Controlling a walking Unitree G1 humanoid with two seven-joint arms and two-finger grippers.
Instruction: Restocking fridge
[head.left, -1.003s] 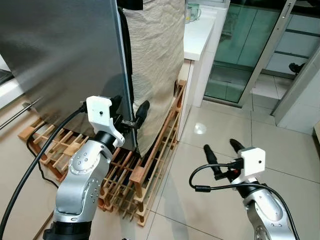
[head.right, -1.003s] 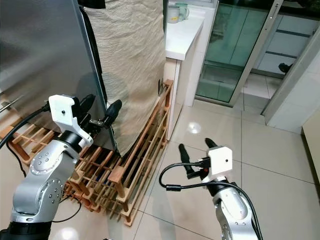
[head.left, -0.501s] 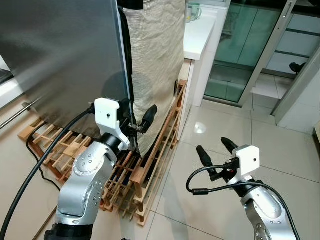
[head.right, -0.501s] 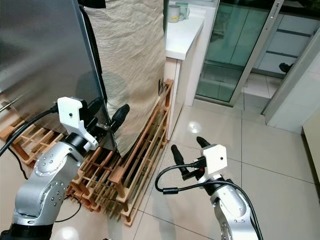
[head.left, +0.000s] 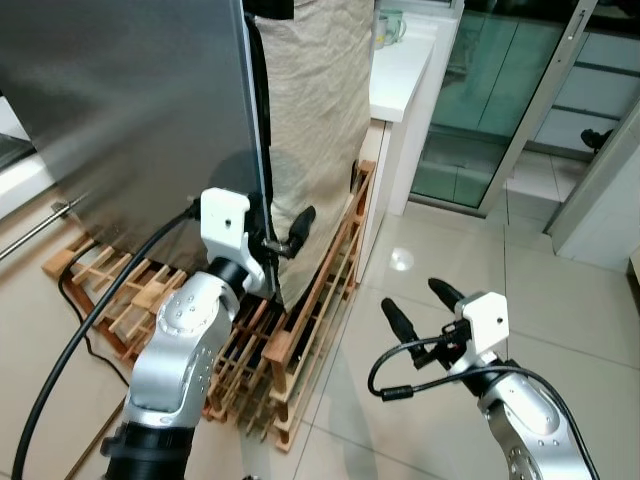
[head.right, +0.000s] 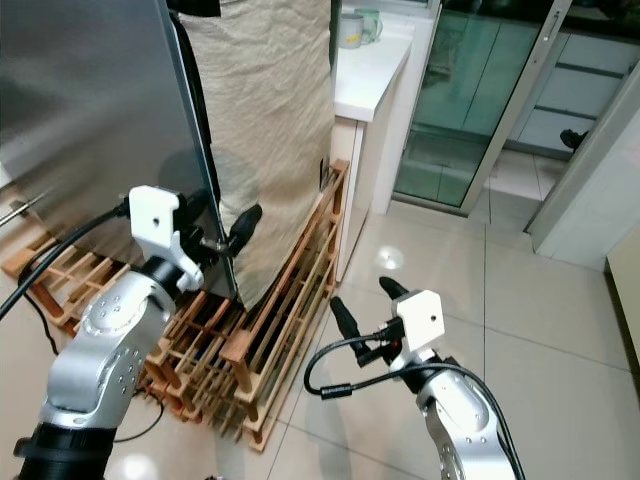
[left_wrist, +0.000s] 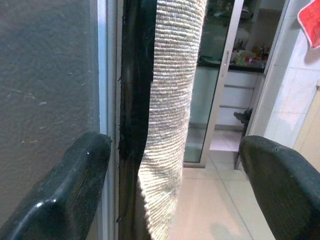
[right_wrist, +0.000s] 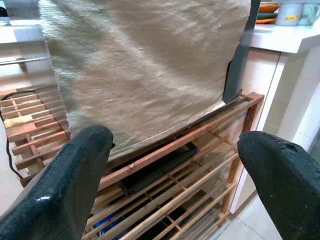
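Steel fridge door (head.left: 130, 110) edge sits between my left claw's (head.left: 283, 228) spread fingers, nothing gripped yet — I'd hook one finger behind the black seal (left_wrist: 132, 115), clear of the woven cloth (head.left: 315, 120), then pull. Right claw (head.left: 420, 305) hangs open, empty.

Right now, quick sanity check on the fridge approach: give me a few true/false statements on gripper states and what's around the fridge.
1. The left gripper is open, its fingers on either side of the fridge door edge. True.
2. The right gripper holds a bottle. False: it is open and empty, over the tiled floor.
3. The fridge stands on a wooden pallet. True.
4. A beige cloth hangs over the fridge's side. True.
5. The mugs sit on the floor. False: they are on the white counter.
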